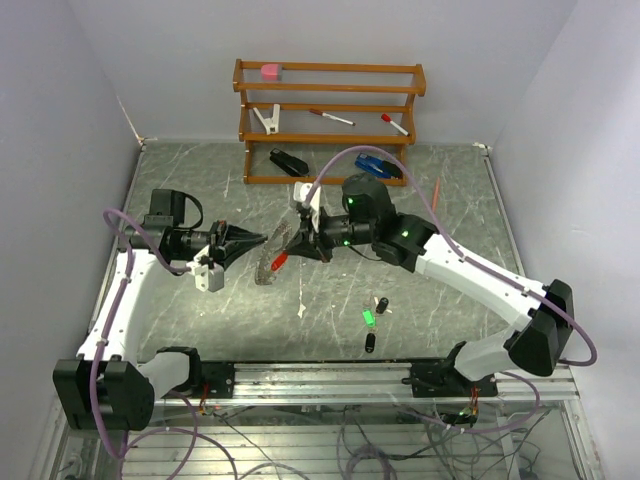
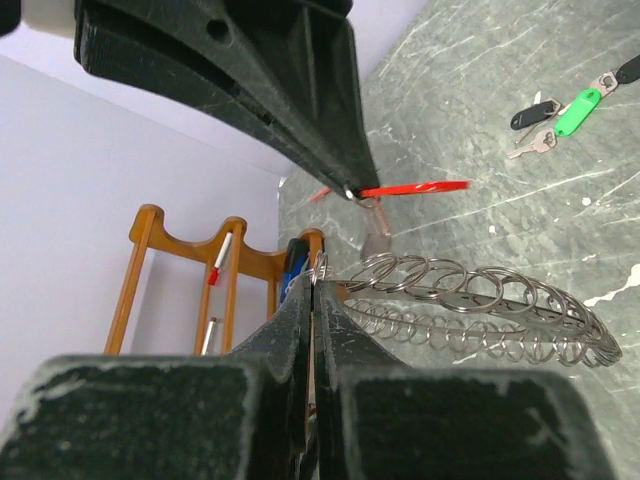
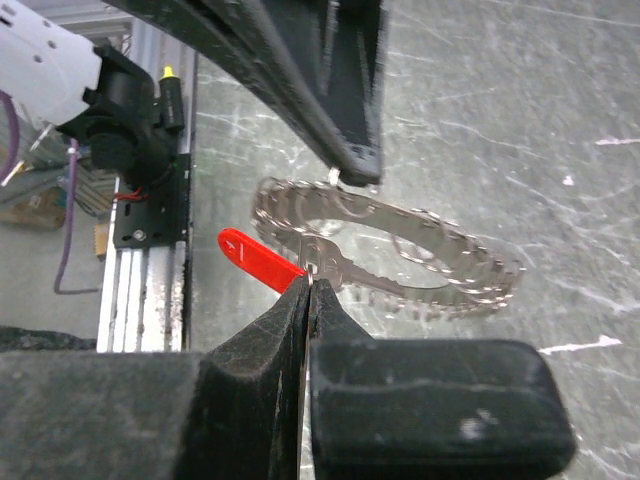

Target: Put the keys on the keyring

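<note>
Nearest the bases, loose on the worktop (image 1: 250,325): a black key (image 1: 369,343), a green key (image 1: 368,318), another black key (image 1: 381,303), close together, well apart from the keyring (image 3: 470,265) and not threaded. Farther in, at mid-worktop: the keyring, pinched at its rim by the closed left hand (image 2: 316,275). Right against it, the red key (image 3: 258,262), clamped near its head in the closed right hand (image 3: 308,285), blade lying across the rim. Cannot tell whether already on the ring; likely mid-threading of key 1 of 4, with 3 left for certain. Farthest back: a wooden rack (image 1: 330,68), not involved.
</note>
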You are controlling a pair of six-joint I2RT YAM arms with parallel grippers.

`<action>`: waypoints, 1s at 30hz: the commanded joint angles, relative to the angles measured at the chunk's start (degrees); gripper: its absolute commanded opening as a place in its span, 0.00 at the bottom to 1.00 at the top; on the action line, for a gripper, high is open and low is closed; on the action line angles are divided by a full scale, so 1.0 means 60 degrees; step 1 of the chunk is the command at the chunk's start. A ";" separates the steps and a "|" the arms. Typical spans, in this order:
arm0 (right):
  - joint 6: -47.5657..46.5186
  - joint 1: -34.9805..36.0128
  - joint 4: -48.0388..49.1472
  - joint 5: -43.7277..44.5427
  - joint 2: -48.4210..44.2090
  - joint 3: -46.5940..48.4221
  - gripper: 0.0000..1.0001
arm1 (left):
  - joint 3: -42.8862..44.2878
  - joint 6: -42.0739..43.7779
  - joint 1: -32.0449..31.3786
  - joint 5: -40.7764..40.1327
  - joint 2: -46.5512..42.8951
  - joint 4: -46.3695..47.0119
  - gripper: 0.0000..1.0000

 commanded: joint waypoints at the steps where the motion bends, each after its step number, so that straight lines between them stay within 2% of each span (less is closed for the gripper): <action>1: -0.0411 -0.0382 0.0149 -0.0321 -0.0158 0.0003 0.00 | -0.0127 0.6376 -0.0076 0.1036 -0.0263 0.0726 0.07; 4: -0.0792 -0.0553 -0.0157 -0.0348 -0.0060 0.0096 0.00 | -0.0308 0.6372 -0.0319 0.1036 -0.0381 0.1065 0.07; 13: -0.0653 -0.0569 0.0035 -0.0495 0.0337 0.0661 0.00 | -0.0569 0.6387 -0.0709 0.1036 -0.0403 0.1511 0.07; 30: -0.0484 -0.0582 -0.0282 -0.0413 0.0573 0.0981 0.00 | -0.0585 0.6387 -0.0755 0.1036 -0.0469 0.1600 0.07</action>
